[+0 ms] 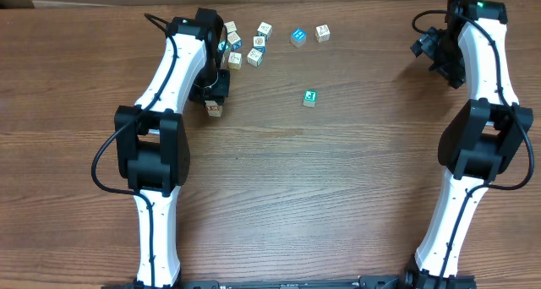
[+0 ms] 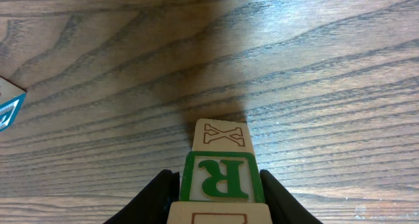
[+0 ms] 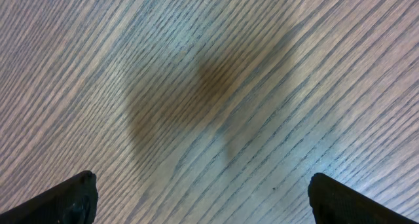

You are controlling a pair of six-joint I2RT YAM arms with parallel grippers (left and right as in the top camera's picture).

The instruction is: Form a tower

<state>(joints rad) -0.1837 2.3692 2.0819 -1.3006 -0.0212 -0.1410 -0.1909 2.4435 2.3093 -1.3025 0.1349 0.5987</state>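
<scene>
The tower (image 2: pixel 220 160), standing just below the loose cubes (image 1: pixel 243 44) in the upper left of the overhead frame, is clamped at its green R cube (image 2: pixel 217 178) by the left jaws, apparently to be steadied on the wood-grain surface (image 1: pixel 321 196). The right jaws are held wide and empty at upper right, seemingly parked aside. Little of the room is shown.

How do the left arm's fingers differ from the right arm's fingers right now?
The left fingers are close together, pinching the tower at its green R cube; the right fingers are spread wide with nothing between them. The left fingers work beside the loose cubes; the right fingers hang over plain table. Both pairs are black.
</scene>
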